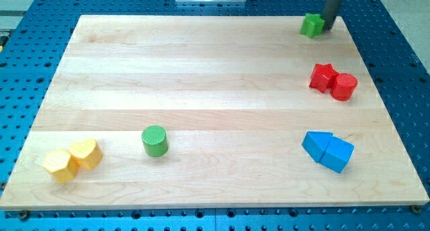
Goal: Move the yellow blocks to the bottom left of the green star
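Camera view puts my tip (329,27), the lower end of the straight dark rod, at the view's top right corner of the pale wooden board (201,76), pressed against or just beside the right side of a small green block (312,25); the block is partly edge-on there, so I take it for the green star, though its points are hard to make out. There is no gripper on this arm, nothing to open or close, and the tip holds nothing; it can only shove. Outward from it, down the view's right side, a red star-like block (323,76) touches a red cylinder (344,86), and lower still a blue triangular block and a blue cube lie pressed together. A green cylinder (155,140) stands alone toward the view's bottom left, and beyond it, near the bottom left corner, the two yellow blocks (72,160), one a hexagon and the other a heart, sit touching each other. They are well apart from the green star, almost the whole diagonal of the board away, so I judge the task barely begun: no yellow block is yet near its goal. The next move calls for the tip to leave the star without nudging it further, cross to the yellow pair, and get behind them on their lower left side, so that a push drives them up and to the right, passing clear of the green cylinder.
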